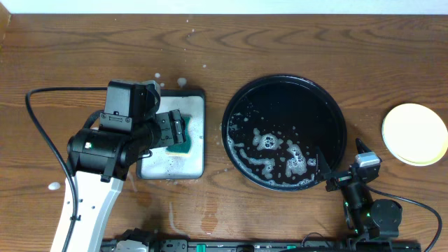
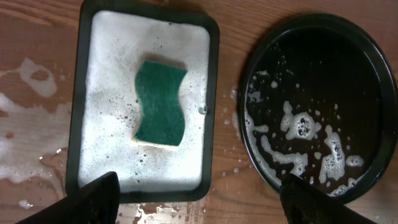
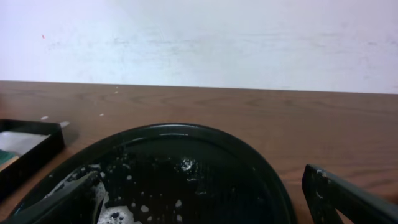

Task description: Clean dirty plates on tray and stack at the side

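The large round black tray [image 1: 336, 119] sits right of centre, holding only soap foam. It also shows in the left wrist view [image 2: 249, 68] and the right wrist view [image 3: 205, 134]. A stack of plates [image 1: 414, 134] with the yellow one on top rests at the right edge; the mint-green ones are hidden beneath it or out of view. My left gripper [image 2: 196, 208] is open and empty above the sponge tray. My right gripper [image 3: 205, 205] is open and empty at the black tray's lower right rim [image 1: 341, 164].
A small rectangular dark tray [image 1: 199, 133] full of white suds holds a green sponge [image 2: 160, 102] left of the black tray. Soapy water spots lie on the wood around it [image 2: 28, 143]. A black cable loops at the far left [image 1: 42, 126].
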`<state>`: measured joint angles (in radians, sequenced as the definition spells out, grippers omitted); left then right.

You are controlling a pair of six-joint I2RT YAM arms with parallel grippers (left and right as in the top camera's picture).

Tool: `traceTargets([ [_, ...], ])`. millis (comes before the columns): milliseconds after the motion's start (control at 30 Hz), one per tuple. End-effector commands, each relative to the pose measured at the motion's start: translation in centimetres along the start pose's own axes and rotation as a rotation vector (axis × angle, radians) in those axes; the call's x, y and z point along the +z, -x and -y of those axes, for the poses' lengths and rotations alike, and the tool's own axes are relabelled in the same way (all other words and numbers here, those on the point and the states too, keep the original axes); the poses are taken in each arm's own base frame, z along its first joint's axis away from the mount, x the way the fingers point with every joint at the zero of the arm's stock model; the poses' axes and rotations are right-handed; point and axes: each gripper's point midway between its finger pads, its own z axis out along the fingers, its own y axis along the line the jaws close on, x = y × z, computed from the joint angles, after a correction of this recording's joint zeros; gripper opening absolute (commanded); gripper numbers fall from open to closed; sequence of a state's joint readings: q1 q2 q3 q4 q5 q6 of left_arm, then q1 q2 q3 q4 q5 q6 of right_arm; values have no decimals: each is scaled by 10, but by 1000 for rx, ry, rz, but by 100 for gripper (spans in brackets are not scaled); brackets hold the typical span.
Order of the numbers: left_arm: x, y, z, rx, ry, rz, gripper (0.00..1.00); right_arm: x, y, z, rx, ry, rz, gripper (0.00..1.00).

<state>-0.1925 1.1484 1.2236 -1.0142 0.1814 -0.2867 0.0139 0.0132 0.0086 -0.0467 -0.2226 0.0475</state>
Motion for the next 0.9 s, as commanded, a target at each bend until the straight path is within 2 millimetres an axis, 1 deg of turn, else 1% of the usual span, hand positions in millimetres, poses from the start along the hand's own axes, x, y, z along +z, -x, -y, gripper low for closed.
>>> traceTargets([
  [0,-4,3,1,9,-6,13,83,0,-2,1,-11,-6,-5,99],
  [533,-4,3,1,9,-6,14,83,0,-2,1,-11,-6,-5,99],
  [600,-15,8,-11,55,60,94,83,0,-2,1,-11,-6,-5,99],
  [633,-20,12,-13,57,67,144,83,0,-2,1,-11,-6,-5,99],
  [767,-33,29,-7,148,-2,405,83,0,-2,1,-11,-6,-5,99],
  [867,-35,24,-13,150,-42,552,83,0,-2,1,-11,-6,-5,99],
])
